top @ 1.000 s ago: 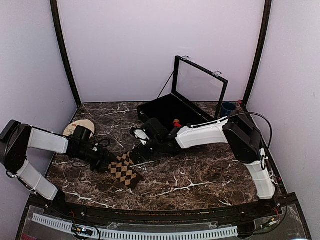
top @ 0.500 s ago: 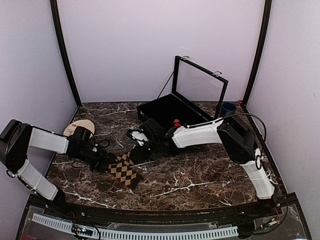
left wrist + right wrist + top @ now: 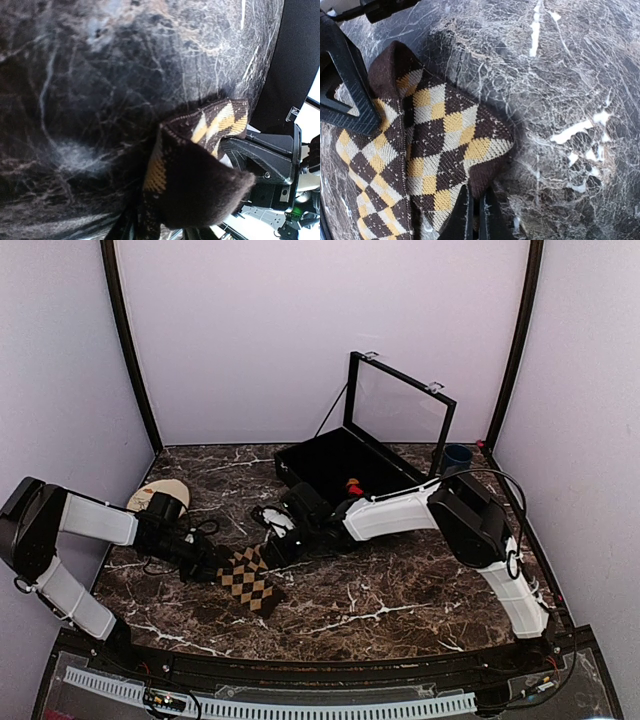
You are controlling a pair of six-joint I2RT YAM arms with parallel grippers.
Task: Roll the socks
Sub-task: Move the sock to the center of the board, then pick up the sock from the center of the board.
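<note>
Right jaws pinched shut on knit tan-diamond sock hem | left jaws: cannot tell

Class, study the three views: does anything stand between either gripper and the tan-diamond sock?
Nothing visible does. The right gripper is shut on the edge of the tan-diamond sock, and the left gripper sits against its other end.

The sock is being shown as knitted cloth, matt and slightly fuzzy, with tan and cream diamonds. The tabletop is being seen as dark, white-veined, marble-look stone, smooth and faintly glossy. The right arm's shell is being seen as smooth white plastic. At the tabletop's far edge, the case is being shown as matt black, its lid as clear.
</note>
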